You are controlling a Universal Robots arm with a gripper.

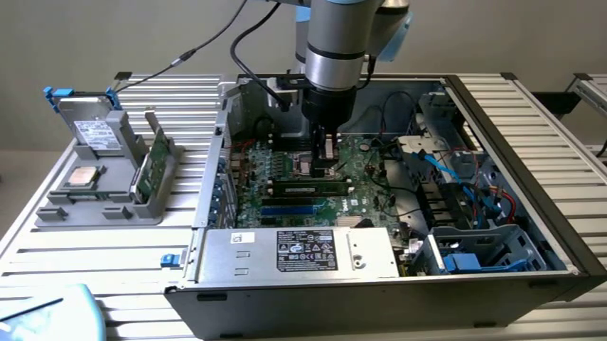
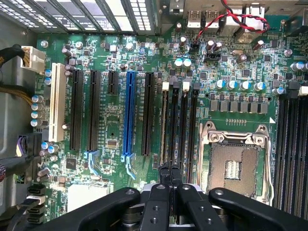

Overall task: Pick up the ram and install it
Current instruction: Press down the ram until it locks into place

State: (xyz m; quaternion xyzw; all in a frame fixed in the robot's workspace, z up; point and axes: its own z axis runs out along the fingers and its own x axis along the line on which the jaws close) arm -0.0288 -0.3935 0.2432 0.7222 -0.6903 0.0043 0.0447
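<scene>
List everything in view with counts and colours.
ram stick: 1, green, upright in holder
memory module: 1, dark, seated in motherboard slot
drive: 1, grey, white sticker, in holder
processor chip: 1, silver, flat on holder
holder: 1, grey, exterior view's left
computer case: 1, black, open
motherboard: 1, green, inside case
processor socket: 1, silver, empty
power supply: 1, silver, in case
gripper: 1, black, shut, over memory slots
</scene>
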